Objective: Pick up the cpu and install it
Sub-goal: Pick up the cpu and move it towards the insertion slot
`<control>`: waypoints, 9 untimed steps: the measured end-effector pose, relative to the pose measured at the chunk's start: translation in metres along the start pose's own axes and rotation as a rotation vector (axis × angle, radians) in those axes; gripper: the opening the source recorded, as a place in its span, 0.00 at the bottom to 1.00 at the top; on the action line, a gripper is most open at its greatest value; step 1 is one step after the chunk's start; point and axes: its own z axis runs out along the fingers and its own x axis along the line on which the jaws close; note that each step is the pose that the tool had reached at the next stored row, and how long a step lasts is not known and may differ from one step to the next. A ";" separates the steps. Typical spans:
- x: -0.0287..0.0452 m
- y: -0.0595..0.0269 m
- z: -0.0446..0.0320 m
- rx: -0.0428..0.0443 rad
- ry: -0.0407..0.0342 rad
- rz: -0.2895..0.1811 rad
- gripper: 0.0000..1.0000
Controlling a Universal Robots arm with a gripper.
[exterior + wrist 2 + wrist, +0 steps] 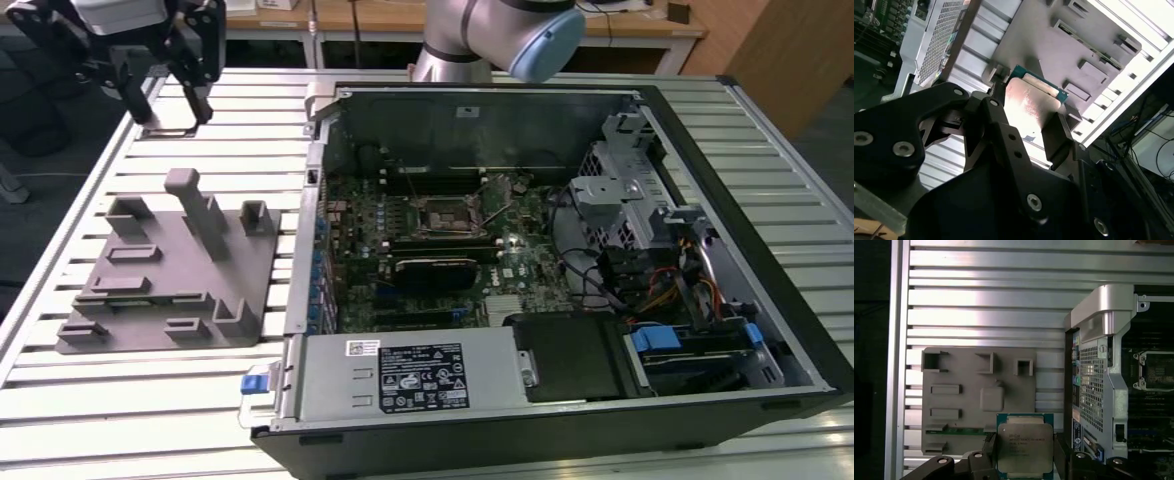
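Over the slatted metal table (147, 400), beside the open computer case (467, 135), the jaws grip the cpu (1025, 447).

I work in a robotics lab or engineering workshop. In the exterior view my arm (494, 35) rises at the upper middle, behind a slatted aluminium table (134, 400) that spreads across the frame. Toward the exterior view's right lies an open desktop computer case (747, 250), its motherboard (441, 230) bare. At lower left sits a grey moulded fixture (160, 290). Wooden workbenches (360, 20) run along the top edge. In the first wrist view my gripper (1024, 460) clamps a bare cpu (1025, 440).
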 end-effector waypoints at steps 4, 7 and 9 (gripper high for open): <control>-0.0115 0.0000 0.0001 0.0000 0.0000 0.000 0.54; -0.0191 0.0000 0.0001 0.0000 0.0000 0.000 0.54; -0.0247 -0.0001 0.0000 0.0001 0.0002 0.000 0.54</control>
